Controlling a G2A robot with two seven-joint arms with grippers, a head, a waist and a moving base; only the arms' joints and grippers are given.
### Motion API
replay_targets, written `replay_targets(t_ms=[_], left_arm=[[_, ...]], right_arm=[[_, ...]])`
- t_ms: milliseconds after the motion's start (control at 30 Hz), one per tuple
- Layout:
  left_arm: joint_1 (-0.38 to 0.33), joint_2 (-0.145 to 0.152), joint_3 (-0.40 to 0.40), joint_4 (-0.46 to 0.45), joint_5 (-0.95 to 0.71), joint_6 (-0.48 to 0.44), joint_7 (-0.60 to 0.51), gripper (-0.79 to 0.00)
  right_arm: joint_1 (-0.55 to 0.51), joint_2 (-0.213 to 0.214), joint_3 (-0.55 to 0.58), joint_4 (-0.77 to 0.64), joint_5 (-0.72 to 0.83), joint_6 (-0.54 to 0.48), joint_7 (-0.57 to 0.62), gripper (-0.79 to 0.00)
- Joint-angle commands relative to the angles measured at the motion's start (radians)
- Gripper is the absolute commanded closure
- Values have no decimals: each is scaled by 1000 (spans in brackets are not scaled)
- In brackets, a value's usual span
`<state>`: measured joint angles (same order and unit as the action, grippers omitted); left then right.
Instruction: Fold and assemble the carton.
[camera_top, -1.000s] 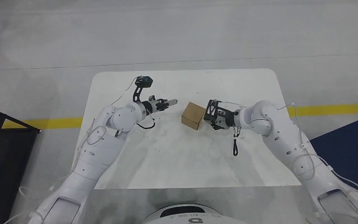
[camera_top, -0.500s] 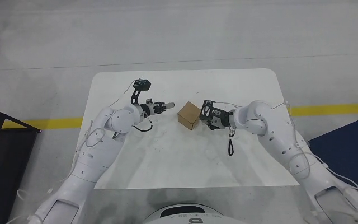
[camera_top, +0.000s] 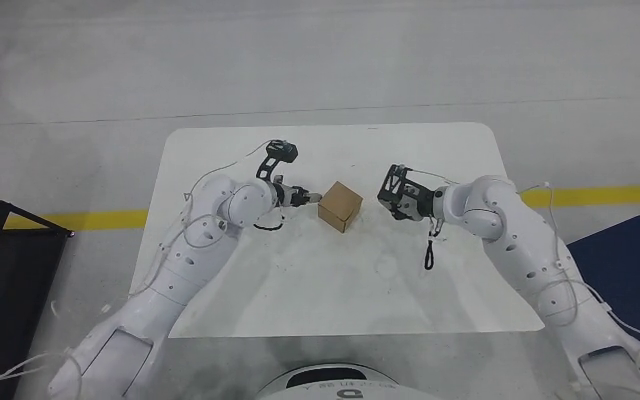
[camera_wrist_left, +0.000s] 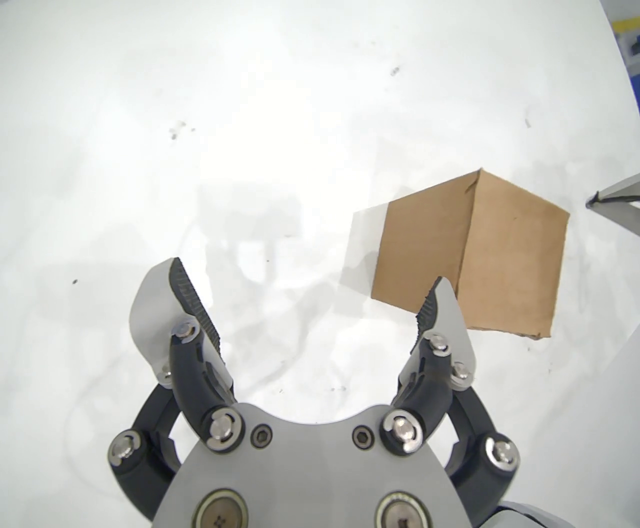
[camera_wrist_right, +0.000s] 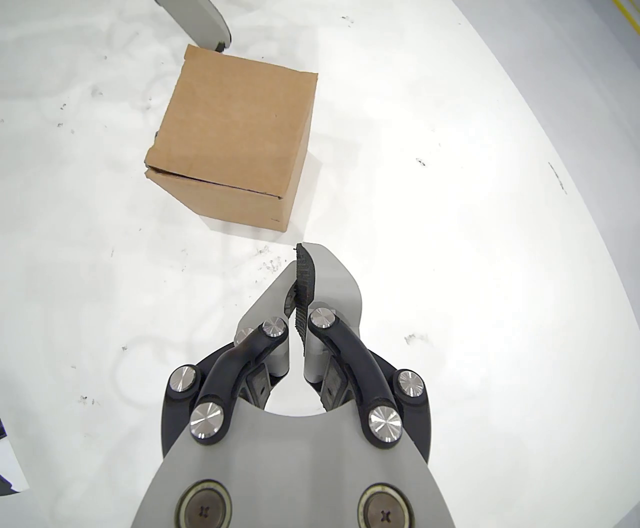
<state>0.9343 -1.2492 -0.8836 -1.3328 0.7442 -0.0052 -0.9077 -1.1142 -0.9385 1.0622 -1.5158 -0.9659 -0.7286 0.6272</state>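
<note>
Closed brown carton (camera_top: 340, 205) stands between wide-open left gripper (camera_wrist_left: 307, 275) and pinched-together right gripper (camera_wrist_right: 301, 262).

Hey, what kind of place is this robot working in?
Probably a factory or warehouse-style test hall, judging by the bare grey concrete floor, a yellow line painted across it, and a plain white table with a cardboard carton on it.

Looks past left gripper (camera_wrist_left: 308, 272), grey metal fingers w/ black ribbed pads spread wide, nothing btwn. Hangs over scuffed white table (camera_wrist_left: 200, 100). Faces small closed brown cardboard carton (camera_wrist_left: 500, 240) on table just beyond one fingertip, off-centre to gap; can't tell if touching.
</note>
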Motion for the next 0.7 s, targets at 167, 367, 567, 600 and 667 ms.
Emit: replay_targets(t_ms=[167, 367, 567, 600, 667], left_arm=[[-60, -28, 52, 59, -50, -11, -15, -785], [-51, -30, 68, 72, -45, -38, -55, -785], [-58, -46, 88, 66, -105, -49, -38, -785], [-58, -46, 81, 61, -107, -44, -30, -785], [-52, -41, 52, 45, -113, -28, -6, -785]], right_arm=[[-50, 15, 52, -36, 0, 14, -2, 0], [-72, 18, 62, -53, -1, 20, -5, 0], [-84, 21, 75, -61, 3, 23, -24, 0], [-87, 22, 80, -61, 6, 21, -29, 0], [-92, 24, 92, -65, 14, 17, -42, 0]])
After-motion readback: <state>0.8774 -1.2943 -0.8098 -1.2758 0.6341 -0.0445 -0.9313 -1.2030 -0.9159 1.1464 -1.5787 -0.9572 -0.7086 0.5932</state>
